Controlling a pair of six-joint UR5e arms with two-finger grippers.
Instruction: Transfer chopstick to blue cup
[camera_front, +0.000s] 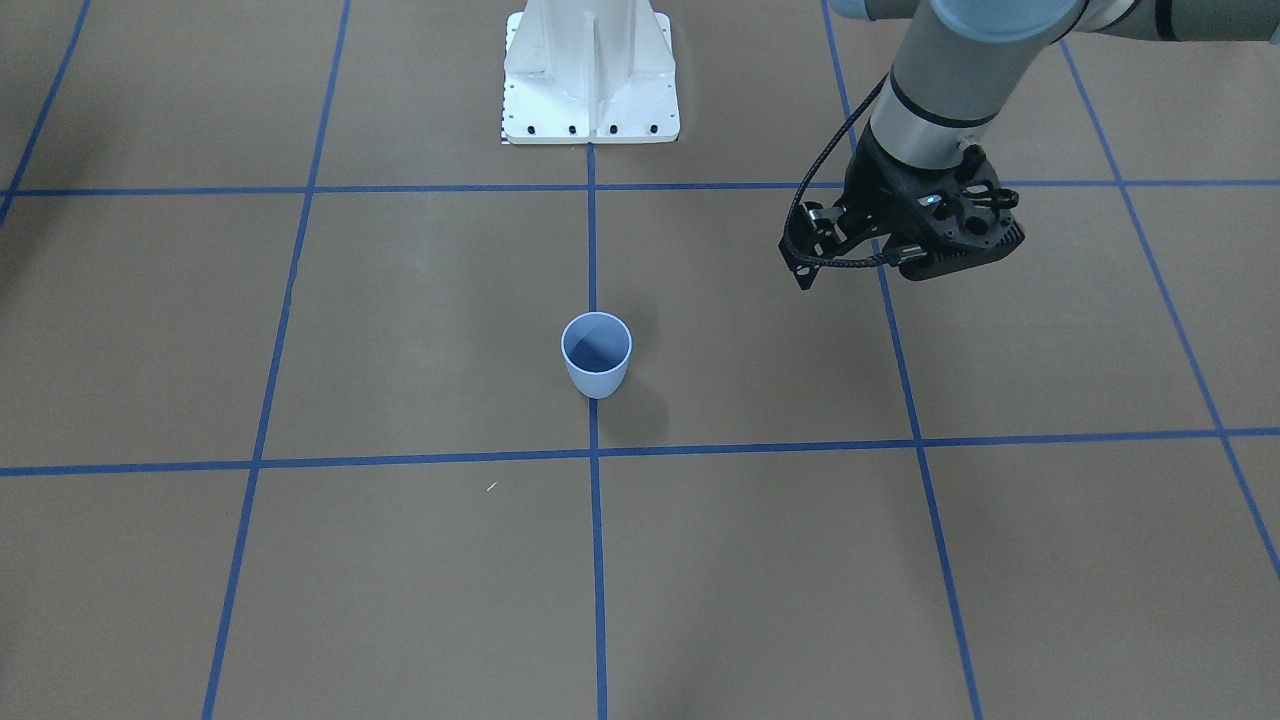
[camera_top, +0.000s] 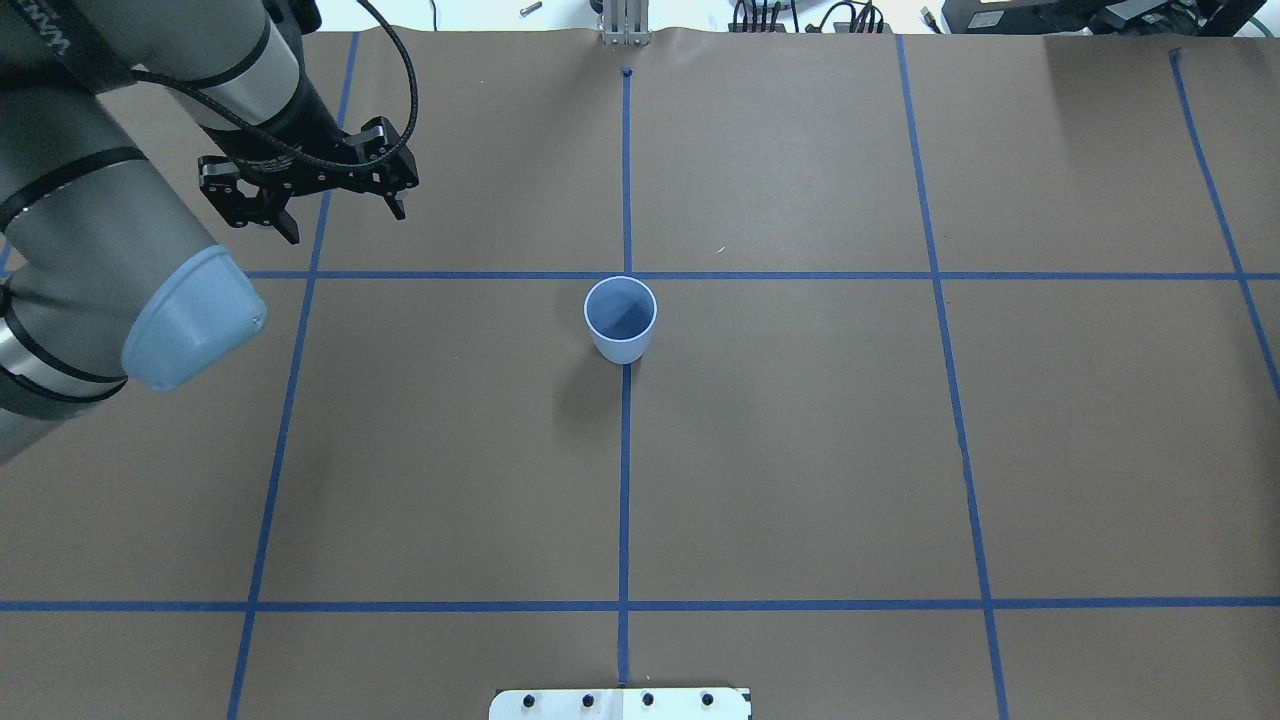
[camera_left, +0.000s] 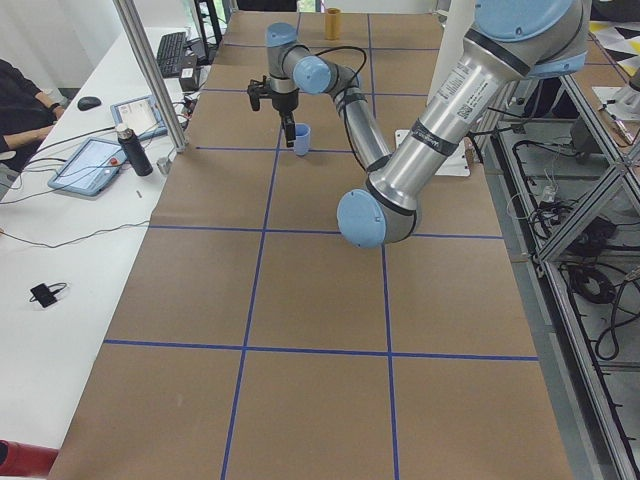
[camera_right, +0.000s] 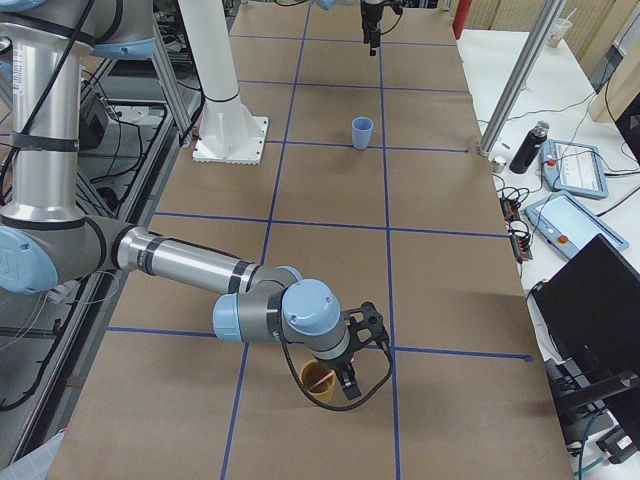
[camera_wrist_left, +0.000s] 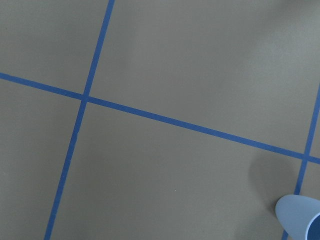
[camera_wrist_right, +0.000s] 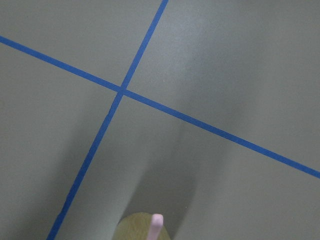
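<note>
The blue cup (camera_top: 620, 320) stands upright on the brown table's centre line, also seen in the front view (camera_front: 596, 355) and at the lower right corner of the left wrist view (camera_wrist_left: 300, 217). My left gripper (camera_top: 345, 218) hangs open and holding nothing, to the cup's left and farther from the robot. The chopstick (camera_wrist_right: 156, 222) shows only as a pinkish end in the right wrist view, rising from a tan cup (camera_wrist_right: 134, 229). In the exterior right view my right gripper (camera_right: 345, 372) sits at that tan cup (camera_right: 318, 378). It is open.
Blue tape lines grid the table. The robot's white base plate (camera_front: 590, 80) stands at mid-table on the robot's side. A side bench carries tablets and a dark bottle (camera_right: 527, 147). A person's arm (camera_left: 22, 105) shows at the exterior left view's edge.
</note>
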